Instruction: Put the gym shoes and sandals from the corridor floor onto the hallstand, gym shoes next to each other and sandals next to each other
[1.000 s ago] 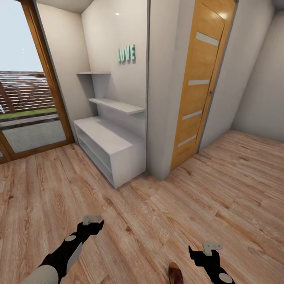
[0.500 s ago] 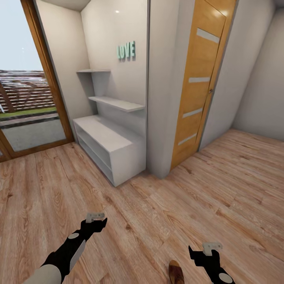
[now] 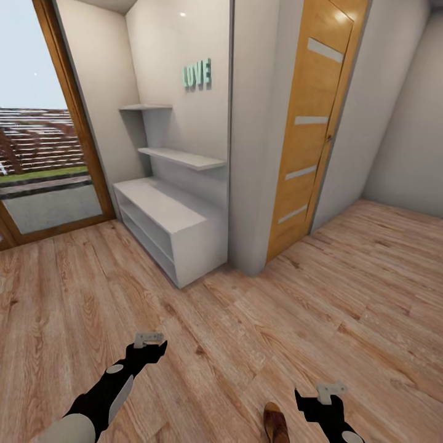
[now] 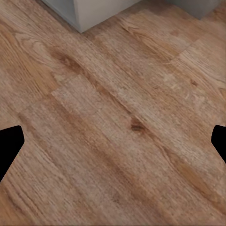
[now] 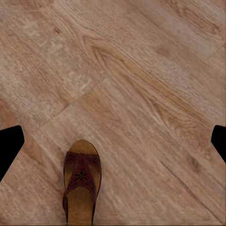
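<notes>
Brown sandal (image 5: 81,183) on corridor floor (image 5: 141,94)

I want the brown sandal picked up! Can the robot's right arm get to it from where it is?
Probably yes. The sandal lies alone on the bare floor, just beside the open right gripper, with nothing between them. The arm would only need to lower.

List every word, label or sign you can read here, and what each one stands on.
"LOVE": raised teal letters on the pale wall above the hallstand shelves.
No other text: none on the door, the sandal or the floor.
</notes>
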Robot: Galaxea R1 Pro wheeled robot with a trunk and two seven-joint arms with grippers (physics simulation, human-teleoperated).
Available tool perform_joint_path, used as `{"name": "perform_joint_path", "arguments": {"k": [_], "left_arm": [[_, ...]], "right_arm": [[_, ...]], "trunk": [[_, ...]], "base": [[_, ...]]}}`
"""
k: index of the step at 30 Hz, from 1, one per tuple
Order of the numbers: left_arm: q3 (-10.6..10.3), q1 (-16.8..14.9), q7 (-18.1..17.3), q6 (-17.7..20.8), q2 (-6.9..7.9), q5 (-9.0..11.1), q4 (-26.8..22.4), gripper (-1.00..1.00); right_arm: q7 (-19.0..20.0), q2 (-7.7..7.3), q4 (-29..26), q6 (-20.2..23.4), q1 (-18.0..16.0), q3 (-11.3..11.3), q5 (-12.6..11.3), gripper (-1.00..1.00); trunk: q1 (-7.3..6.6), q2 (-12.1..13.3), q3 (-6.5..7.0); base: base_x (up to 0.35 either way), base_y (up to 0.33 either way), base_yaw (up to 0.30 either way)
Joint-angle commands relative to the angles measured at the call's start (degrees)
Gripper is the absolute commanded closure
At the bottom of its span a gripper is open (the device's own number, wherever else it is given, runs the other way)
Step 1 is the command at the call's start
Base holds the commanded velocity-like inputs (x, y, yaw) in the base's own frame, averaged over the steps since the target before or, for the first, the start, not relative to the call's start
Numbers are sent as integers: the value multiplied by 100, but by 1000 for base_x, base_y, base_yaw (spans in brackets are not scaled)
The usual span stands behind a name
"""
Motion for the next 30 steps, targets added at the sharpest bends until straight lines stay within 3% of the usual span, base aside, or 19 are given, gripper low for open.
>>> {"name": "perform_joint_path", "arguments": {"k": [1, 30], "left_arm": [[-9, -3, -17, -14, 5, 38, 2, -100], [-10, -19, -21, -23, -9, 48, 3, -100]], "right_arm": [[3, 1, 21, -18, -3, -3, -5, -100], [9, 1, 77, -23, -3, -14, -9, -100]], "trunk": [[22, -44, -23], [659, -1207, -544]], "base": [[0, 0, 0], [0, 0, 0]]}}
